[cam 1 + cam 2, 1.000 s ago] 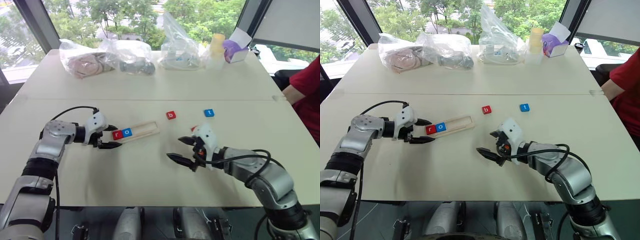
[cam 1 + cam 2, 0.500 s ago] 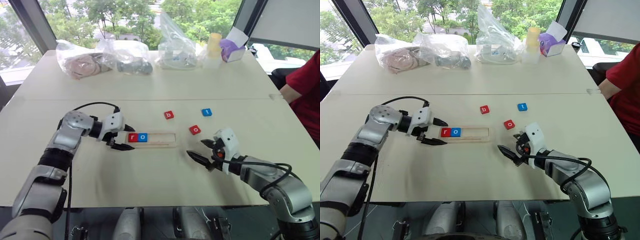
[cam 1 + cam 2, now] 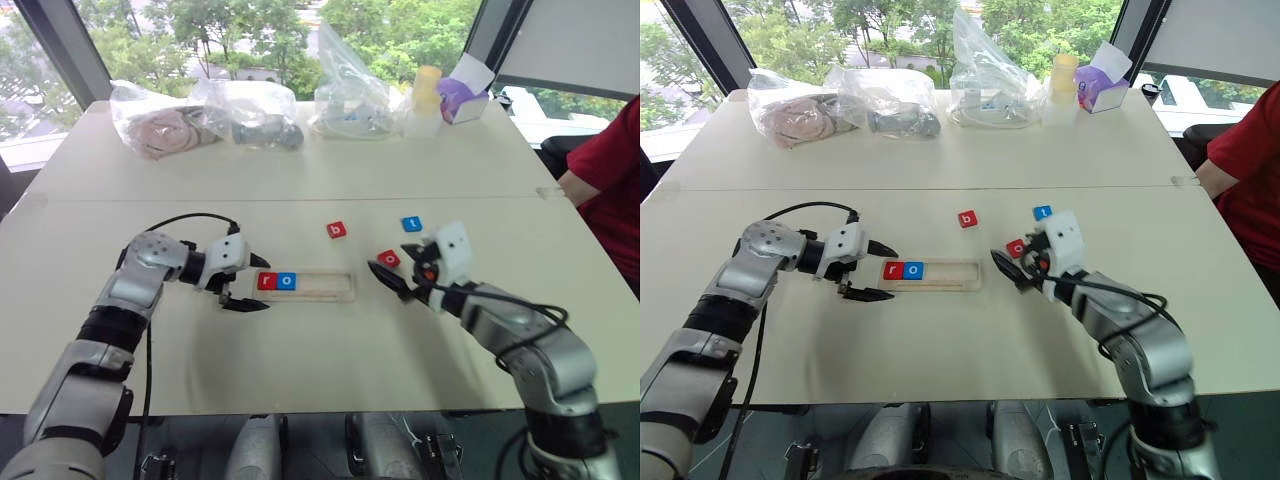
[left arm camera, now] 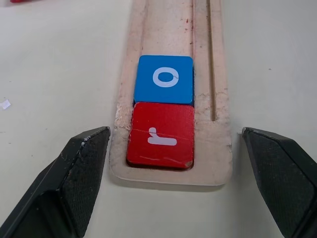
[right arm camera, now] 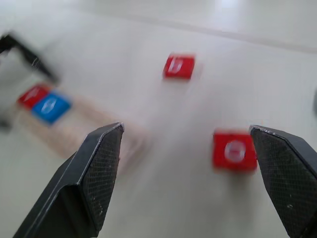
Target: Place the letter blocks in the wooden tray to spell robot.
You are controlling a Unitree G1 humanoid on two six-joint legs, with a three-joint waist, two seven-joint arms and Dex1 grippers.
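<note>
The wooden tray (image 3: 318, 284) lies level on the table, with a red r block (image 4: 161, 135) at its left end and a blue o block (image 4: 165, 79) beside it. My left gripper (image 3: 250, 284) is open, one finger on each side of that end and clear of the rim. A red b block (image 3: 336, 230) lies loose behind the right end of the tray, and a blue t block (image 3: 411, 224) and a red o block (image 3: 388, 259) lie loose to the right of the tray. My right gripper (image 3: 401, 266) is open just above the red o block (image 5: 234, 150).
Clear plastic bags (image 3: 250, 112) of items, a yellow cup (image 3: 428, 92) and a purple and white box (image 3: 463, 95) line the far edge of the table. A person's red sleeve (image 3: 605, 170) is at the right edge. A seam (image 3: 300, 199) crosses the table top.
The tray has turned from slanted to level and my left gripper has followed its left end to the right. My right gripper has moved forward to the red o block.
</note>
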